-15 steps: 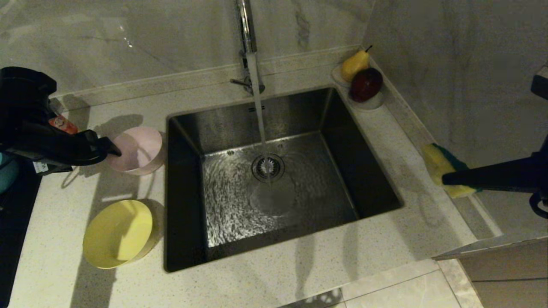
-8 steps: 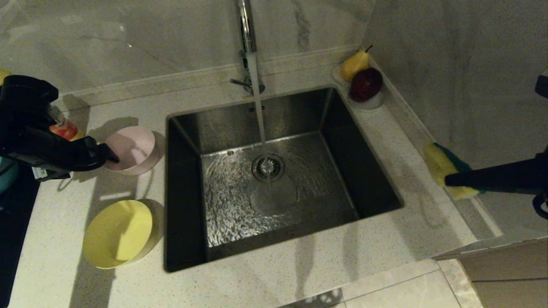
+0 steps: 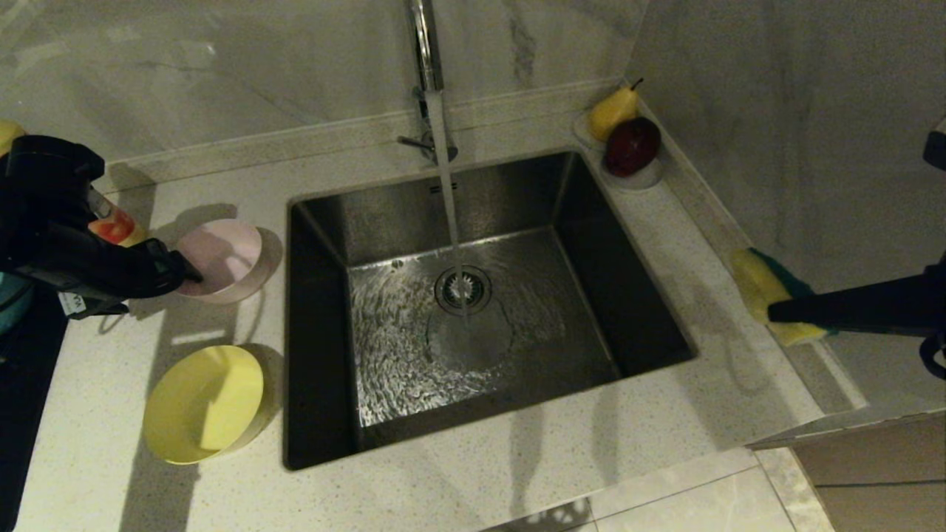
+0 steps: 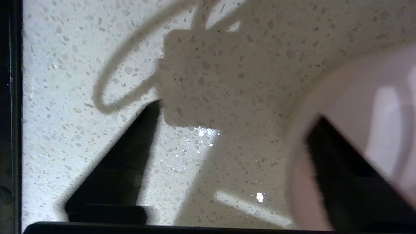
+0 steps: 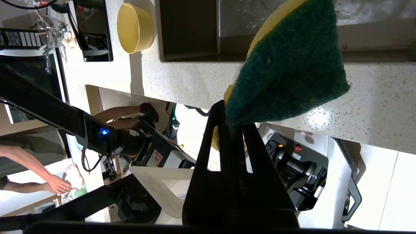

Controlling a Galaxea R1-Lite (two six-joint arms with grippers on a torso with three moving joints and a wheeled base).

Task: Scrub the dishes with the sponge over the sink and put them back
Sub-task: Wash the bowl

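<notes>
The pale pink round plastic bowl [image 3: 222, 258] stands on the speckled light stone counter [image 3: 458, 480], left of the square brushed steel sink [image 3: 318, 355] and near its edge. The left gripper [image 3: 188, 272] is at the bowl's left rim; in the left wrist view its jaws stand wide apart, one finger inside the bowl [image 4: 357, 107] and the other outside over the counter, so the rim lies between them but is not clamped. Compared with one second ago, this gripper has drawn a little toward the left and the pink bowl has shifted slightly with it, so more bare counter shows between bowl and sink.

The yellow round plastic bowl [image 3: 203, 405] rests nearer the front on the same side, well apart from the pink one, with free counter between them. The right gripper [image 5: 232, 125], over the counter at the right of the sink, is closed tight on the bent yellow sponge with dark green scouring layer [image 3: 765, 292]; it has not moved.

Water runs from the tall chrome tap [image 3: 425, 52] onto the sink's floor beside the round drain strainer [image 3: 463, 289]. In the back right corner a small white saucer [image 3: 641, 177] carries a yellow pear [image 3: 612, 111] and a dark red apple [image 3: 632, 145]. A small bottle with an orange label [image 3: 114, 225] stands behind the left arm
</notes>
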